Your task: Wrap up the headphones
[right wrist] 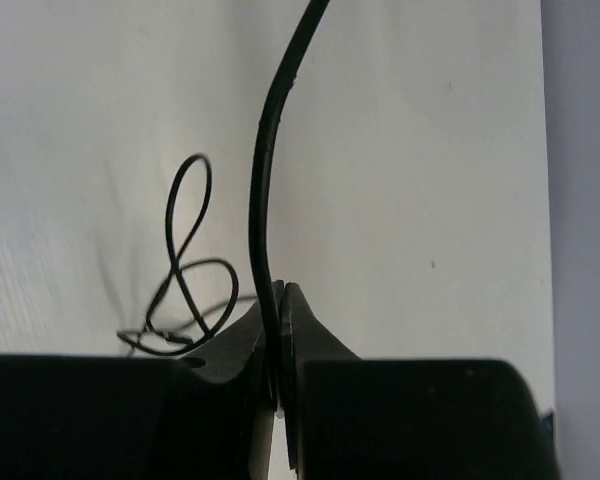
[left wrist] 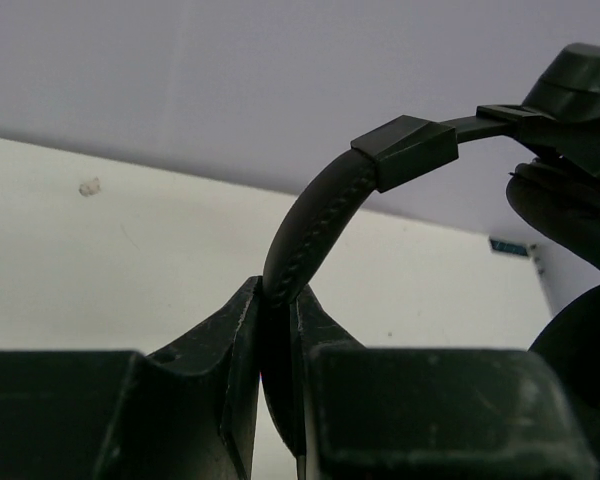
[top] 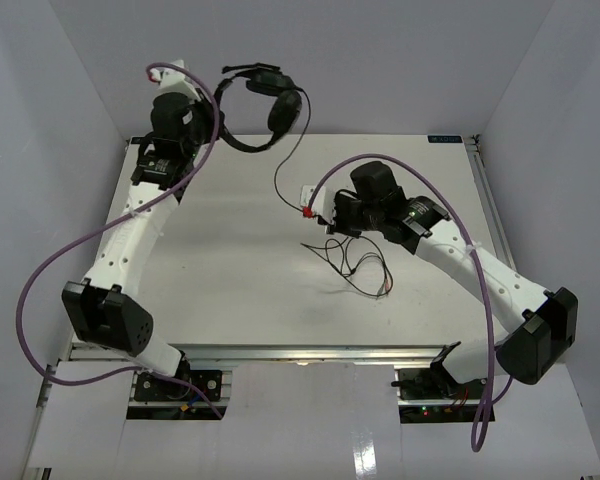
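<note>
Headphones (top: pixel 265 82): off the table (top: pixel 230 290), held in the air over its far edge, left of the middle, with the earcups to the right of the grip.
Left gripper (left wrist: pixel 278 300): clamped on the headband (left wrist: pixel 315 215), its jaws pinching the padded arc near one end.
Right gripper (right wrist: pixel 280 305): closed on the cord (right wrist: pixel 263 150) near the middle of the table. The cord runs up out of the pinch towards the headphones.
Cord, upper part: a slack curve from an earcup (top: pixel 285 112) down to the right gripper, touching nothing on the way.
Cord, lower part: loose loops (top: pixel 355 265) hanging above the table just in front of the right gripper, on the near-edge side. They are untidy, not coiled.
Done, as I read it: both holds are set — one arm steadies the headphones, the other has the cord.
Left to do: all of the wrapping. No turn of cord shows around the headband or either earcup.
Progress: early; winding has not yet begun.
Next, likely: carry the pinched cord round the headband while the left gripper holds firm, drawing up the loops.
Risk: the thin cord could slide through the pinch — or the loops could snag as they move.
</note>
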You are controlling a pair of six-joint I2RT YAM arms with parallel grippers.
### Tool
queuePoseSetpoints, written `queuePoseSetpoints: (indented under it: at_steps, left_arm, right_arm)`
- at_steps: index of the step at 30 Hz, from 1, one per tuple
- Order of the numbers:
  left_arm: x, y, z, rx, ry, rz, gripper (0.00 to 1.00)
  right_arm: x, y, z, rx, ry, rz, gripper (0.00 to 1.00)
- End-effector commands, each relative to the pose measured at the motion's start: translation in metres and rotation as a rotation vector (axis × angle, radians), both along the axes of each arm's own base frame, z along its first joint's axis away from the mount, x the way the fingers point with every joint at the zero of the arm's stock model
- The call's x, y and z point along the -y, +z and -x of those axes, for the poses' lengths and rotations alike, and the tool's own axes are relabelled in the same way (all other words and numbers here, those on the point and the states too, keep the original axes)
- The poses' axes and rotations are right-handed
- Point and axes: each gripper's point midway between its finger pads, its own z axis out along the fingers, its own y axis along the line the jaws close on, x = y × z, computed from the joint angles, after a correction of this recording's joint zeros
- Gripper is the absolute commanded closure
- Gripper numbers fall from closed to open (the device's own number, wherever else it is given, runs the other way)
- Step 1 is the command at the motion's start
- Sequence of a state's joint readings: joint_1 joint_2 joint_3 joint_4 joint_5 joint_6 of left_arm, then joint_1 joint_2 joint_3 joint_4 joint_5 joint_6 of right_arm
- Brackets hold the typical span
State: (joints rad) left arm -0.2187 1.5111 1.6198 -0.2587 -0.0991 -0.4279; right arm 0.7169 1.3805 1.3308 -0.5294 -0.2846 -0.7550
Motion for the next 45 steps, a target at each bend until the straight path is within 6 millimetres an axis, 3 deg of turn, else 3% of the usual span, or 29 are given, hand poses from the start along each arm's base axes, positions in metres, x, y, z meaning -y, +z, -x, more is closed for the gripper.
queuePoseSetpoints:
  at_steps: [1,5,10,12,14,22,27,33,39,43,45]
  left_arm:
    - [0.026,-0.036,-0.003,-0.052,-0.043,-0.17,1.0]
    - [0.055,-0.086,0.0,-0.129,-0.134,-0.287,1.0]
    - [0.09,-0.151,0.026,-0.218,-0.298,-0.348,1.0]
    - [0.101,-0.166,0.037,-0.227,-0.343,-0.351,1.0]
    - [0.107,-0.175,0.045,-0.238,-0.376,-0.344,1.0]
    - [0.142,-0.175,0.092,-0.209,-0.57,-0.307,1.0]
    - [0.153,-0.16,0.13,-0.151,-0.662,-0.281,1.0]
    - [0.162,-0.144,0.175,-0.097,-0.776,-0.25,1.0]
    - [0.177,-0.152,0.202,-0.122,-0.851,-0.251,1.0]
    - [0.179,-0.159,0.206,-0.143,-0.86,-0.245,1.0]
    - [0.18,-0.159,0.207,-0.143,-0.863,-0.243,1.0]
  right_arm:
    - [0.085,-0.005,-0.042,0.289,-0.229,0.437,0.92]
    - [0.105,0.045,-0.063,0.499,-0.329,0.473,0.92]
    - [0.097,0.098,-0.078,0.587,-0.379,0.376,0.92]
    - [0.087,0.116,-0.077,0.595,-0.361,0.311,0.92]
    - [0.08,0.118,-0.076,0.587,-0.33,0.282,0.92]
    - [0.075,0.113,-0.088,0.609,-0.298,0.178,0.92]
    - [0.08,0.104,-0.104,0.543,-0.297,0.067,0.92]
    - [0.064,0.107,-0.11,0.476,-0.246,-0.029,0.92]
    - [0.044,0.117,-0.115,0.431,-0.214,-0.111,0.92]
    - [0.038,0.127,-0.117,0.42,-0.206,-0.145,0.92]
    - [0.036,0.122,-0.118,0.407,-0.202,-0.14,0.92]
